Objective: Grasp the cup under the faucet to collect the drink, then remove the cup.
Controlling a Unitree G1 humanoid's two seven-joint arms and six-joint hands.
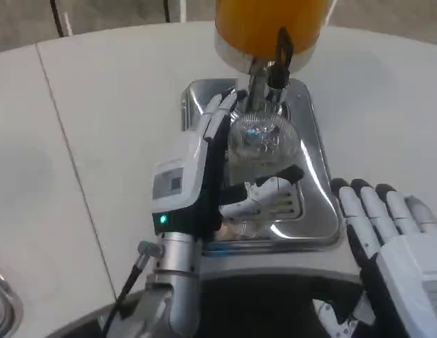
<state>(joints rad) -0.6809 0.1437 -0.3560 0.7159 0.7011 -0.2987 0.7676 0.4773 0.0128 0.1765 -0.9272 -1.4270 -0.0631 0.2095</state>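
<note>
- Under the faucet (269, 79) of the orange drink dispenser with its silver collar (264, 32): clear round plastic cup (263, 139), upright, mouth up, standing on the shiny metal drip tray (314, 165).
- Against the cup's left side: left hand (204, 165), white-backed with black-and-white fingers, reaching forward along the tray; fingers (222, 113) nearly straight along the left of the cup, thumb (275, 177) crossing its near side. Judged to be opening and letting go of the cup, though contact on the far side hidden.
- Directly above the cup's mouth: faucet spout and black lever (282, 48); no stream plainly visible, liquid level in the cup too glinting to tell.
- Right of the tray and nearer the camera than the cup: right hand (388, 222), holding nothing, fingers straight and slightly apart, well apart from the cup.
- Nearer hand to the cup: left, right beside it; right hand the free one, with the lever beyond the cup and up.
- Likely next: left hand lets go fully, leaving the cup upright on the tray under the spout.
- Obstacles to drawing the cup back: spout close above the rim, the tray's raised edge on the near side, slotted grille (278, 204) just before the cup.
- Around the tray: white table (106, 98).
</note>
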